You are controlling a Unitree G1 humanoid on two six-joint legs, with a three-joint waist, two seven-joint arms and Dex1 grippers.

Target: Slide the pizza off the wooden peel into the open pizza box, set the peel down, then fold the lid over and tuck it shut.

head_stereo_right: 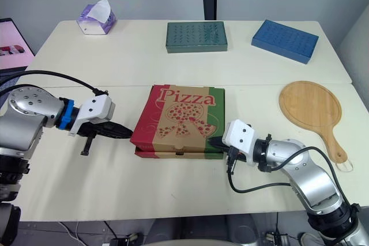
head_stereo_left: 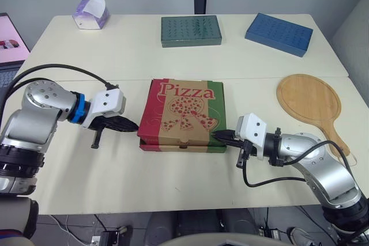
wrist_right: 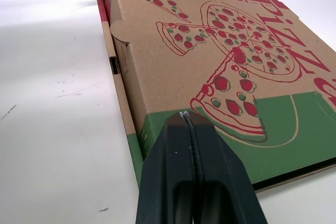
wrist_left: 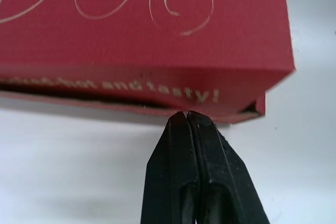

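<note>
The pizza box (head_stereo_left: pixel 183 114) lies in the middle of the table with its printed lid folded down over the base. My left gripper (head_stereo_left: pixel 136 125) is shut, its tip against the red left side of the pizza box (wrist_left: pixel 142 51) near the front corner. My right gripper (head_stereo_left: pixel 214 135) is shut too, its tip touching the green right side of the pizza box (wrist_right: pixel 220 77) at the front corner. The wooden peel (head_stereo_left: pixel 310 101) lies flat and bare at the right, handle toward the table's front.
At the back of the table (head_stereo_left: pixel 86 177) sit a green tray (head_stereo_left: pixel 191 30), a blue tray (head_stereo_left: pixel 279 34) and a tissue box (head_stereo_left: pixel 91 14). A laptop screen (head_stereo_left: pixel 10 41) stands off the left edge. A cable loops from each wrist.
</note>
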